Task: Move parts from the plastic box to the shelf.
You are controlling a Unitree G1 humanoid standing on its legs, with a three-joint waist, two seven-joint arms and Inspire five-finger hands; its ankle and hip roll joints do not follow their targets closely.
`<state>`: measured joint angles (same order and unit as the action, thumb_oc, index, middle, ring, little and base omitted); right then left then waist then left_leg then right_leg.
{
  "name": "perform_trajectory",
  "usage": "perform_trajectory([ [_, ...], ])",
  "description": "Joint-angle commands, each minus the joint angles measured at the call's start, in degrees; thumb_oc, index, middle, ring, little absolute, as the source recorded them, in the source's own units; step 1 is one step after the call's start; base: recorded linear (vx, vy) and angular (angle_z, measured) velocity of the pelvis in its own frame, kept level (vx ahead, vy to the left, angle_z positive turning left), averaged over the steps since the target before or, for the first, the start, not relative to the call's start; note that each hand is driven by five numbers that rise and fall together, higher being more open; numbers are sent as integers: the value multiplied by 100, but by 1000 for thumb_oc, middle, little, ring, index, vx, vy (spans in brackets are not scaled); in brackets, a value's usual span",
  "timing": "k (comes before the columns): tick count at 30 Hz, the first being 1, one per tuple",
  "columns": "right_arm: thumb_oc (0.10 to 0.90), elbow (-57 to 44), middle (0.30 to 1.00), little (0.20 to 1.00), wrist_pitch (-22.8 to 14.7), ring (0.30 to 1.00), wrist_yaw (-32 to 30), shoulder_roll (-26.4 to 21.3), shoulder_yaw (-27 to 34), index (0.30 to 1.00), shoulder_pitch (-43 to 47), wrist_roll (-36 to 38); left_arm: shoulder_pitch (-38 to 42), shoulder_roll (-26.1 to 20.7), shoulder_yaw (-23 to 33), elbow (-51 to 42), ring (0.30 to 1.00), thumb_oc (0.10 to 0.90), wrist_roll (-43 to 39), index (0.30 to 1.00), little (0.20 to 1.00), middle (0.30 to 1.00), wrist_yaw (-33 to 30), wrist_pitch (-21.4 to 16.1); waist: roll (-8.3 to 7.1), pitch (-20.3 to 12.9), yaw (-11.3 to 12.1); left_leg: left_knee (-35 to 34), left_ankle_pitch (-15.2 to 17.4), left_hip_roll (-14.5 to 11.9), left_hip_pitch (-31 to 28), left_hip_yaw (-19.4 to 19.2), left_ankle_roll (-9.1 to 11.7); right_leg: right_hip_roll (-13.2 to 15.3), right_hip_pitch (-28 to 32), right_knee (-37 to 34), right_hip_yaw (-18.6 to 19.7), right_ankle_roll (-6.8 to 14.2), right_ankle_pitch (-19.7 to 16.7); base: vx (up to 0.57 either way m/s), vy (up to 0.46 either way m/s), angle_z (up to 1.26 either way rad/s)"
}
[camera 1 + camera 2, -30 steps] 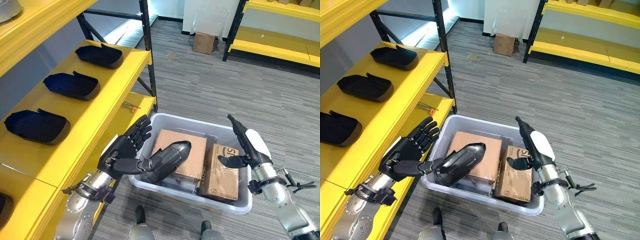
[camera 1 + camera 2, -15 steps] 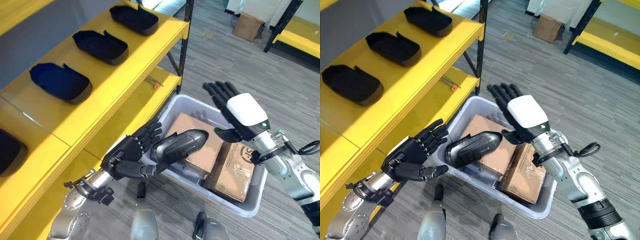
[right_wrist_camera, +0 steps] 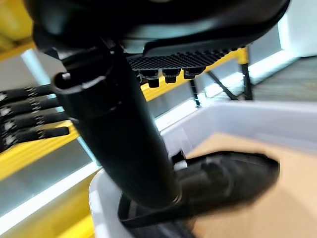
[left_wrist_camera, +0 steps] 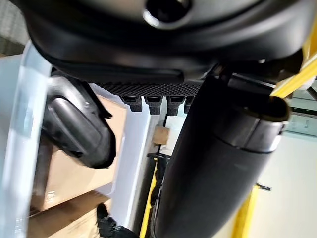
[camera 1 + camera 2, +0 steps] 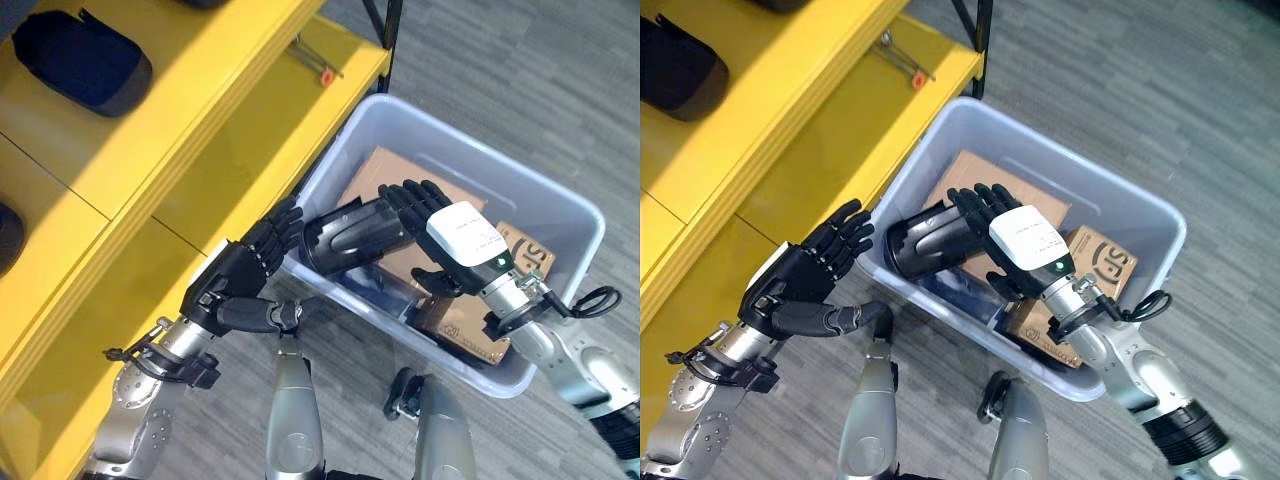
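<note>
A black elongated part [image 5: 352, 232] lies tilted over the near left rim of the clear plastic box [image 5: 500, 165]. My right hand [image 5: 458, 236] hovers above it, open, with straight fingers [image 5: 402, 197] spread over the part's top. My left hand [image 5: 232, 288] hangs open just outside the box, fingers [image 5: 283, 218] straight and close to the part's lower end, a small gap showing in the right eye view. The right wrist view has the part [image 3: 223, 181] past the thumb [image 3: 119, 134]. From the left wrist, the part [image 4: 79, 130] sits beyond the fingers. The yellow shelf [image 5: 180, 130] is to my left.
Two cardboard boxes [image 5: 395, 170] [image 5: 480, 325] fill the plastic box under the part. Black parts [image 5: 85, 58] [image 5: 5, 235] sit on the upper shelf board. A small orange-tipped tool [image 5: 318, 65] lies on the lower board near the black upright [image 5: 388, 28].
The view has swung down and closer. My right hand came down from mid-air to just above the part. My left hand, earlier against the part, now sits off its lower end.
</note>
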<state>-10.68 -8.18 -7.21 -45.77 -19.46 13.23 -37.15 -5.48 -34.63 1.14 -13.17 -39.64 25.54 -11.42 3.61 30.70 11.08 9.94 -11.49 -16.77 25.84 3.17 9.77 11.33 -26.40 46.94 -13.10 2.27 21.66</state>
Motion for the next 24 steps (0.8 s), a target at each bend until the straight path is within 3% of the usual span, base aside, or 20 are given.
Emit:
perform_trajectory([
  [1, 900, -252, 1000, 1000, -176, 1000, -555, 92, 142, 1000, 676, -195, 300, 39, 26, -649, 1000, 900, -82, 1000, 1000, 1000, 113, -714, 26, -115, -85, -638, -333, 473, -150, -84, -247, -526, 712, 45, -193, -276, 291, -68, 9, -2],
  [8, 900, 92, 1000, 1000, 158, 1000, -762, 355, -186, 1000, 1025, -355, 375, 7, -124, -627, 1000, 900, -23, 1000, 1000, 1000, 32, -684, 120, -91, -25, -552, -321, 551, 83, -125, -280, -432, 421, 312, -211, -302, 392, -28, 5, 2],
  [12, 900, 380, 1000, 1000, 279, 1000, -848, 507, -383, 1000, 1275, -718, 405, 5, -165, -595, 1000, 900, -43, 1000, 1000, 1000, 89, -740, 123, -91, 26, -554, -305, 625, 166, -136, -289, -376, 334, 385, -225, -298, 445, -10, -20, 8],
  [15, 900, 733, 1000, 1000, 581, 1000, -1073, 566, -589, 1000, 1560, -970, 481, -32, -199, -604, 1000, 900, -36, 1000, 1000, 1000, 191, -684, 165, -91, 121, -538, -329, 666, 279, -103, -300, -334, 254, 454, -281, -309, 462, -4, -44, 5],
  [24, 900, 1710, 1000, 1000, 996, 1000, -1249, 669, -773, 1000, 1950, -1229, 525, -140, -194, -579, 1000, 900, -99, 1000, 1000, 1000, 407, -691, 178, -91, 278, -530, -364, 717, 473, -70, -340, -269, 100, 510, -394, -314, 422, -6, -34, 9],
])
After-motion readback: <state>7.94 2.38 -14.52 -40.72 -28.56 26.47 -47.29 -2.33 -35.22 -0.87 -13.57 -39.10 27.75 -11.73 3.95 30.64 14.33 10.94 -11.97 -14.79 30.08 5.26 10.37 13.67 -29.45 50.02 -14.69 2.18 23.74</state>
